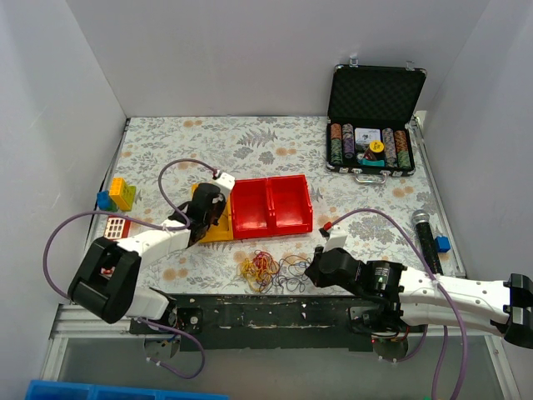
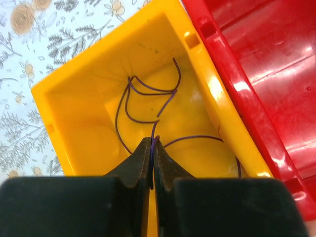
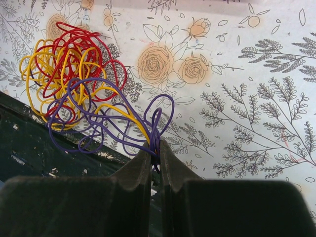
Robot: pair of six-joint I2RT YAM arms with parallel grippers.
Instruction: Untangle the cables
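A tangle of thin red, yellow and purple cable loops (image 1: 271,271) lies near the table's front edge; it fills the upper left of the right wrist view (image 3: 74,79). My right gripper (image 3: 155,152) is shut on several purple loops and a yellow one at the tangle's right end. My left gripper (image 2: 152,144) is shut on one thin purple cable (image 2: 148,98) over the yellow bin (image 2: 74,113), where other purple loops lie. In the top view the left gripper (image 1: 202,218) hangs over that yellow bin (image 1: 221,232).
A red two-compartment bin (image 1: 272,206) stands right of the yellow bin. An open black case of poker chips (image 1: 371,146) is at the back right. Toy blocks (image 1: 117,196) sit at the left, a black microphone (image 1: 425,237) at the right. A dark rail (image 1: 250,312) runs along the front edge.
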